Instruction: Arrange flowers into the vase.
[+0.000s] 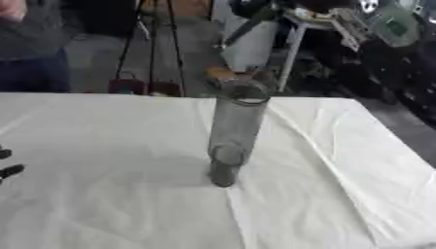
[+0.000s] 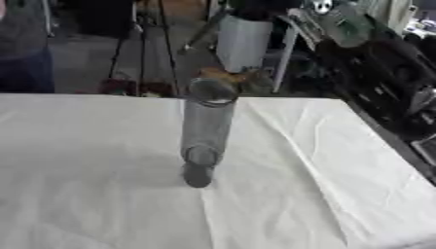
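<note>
Clear glass vase stands upright mid-surface, within either arm's reach, no flowers visible; left robot hand at nine o'clock, its grip unreadable.

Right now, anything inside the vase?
No flowers show in the vase: its clear wall and open mouth show nothing but the white cloth and the dark room behind. Its thick base is too murky to see into.
</note>
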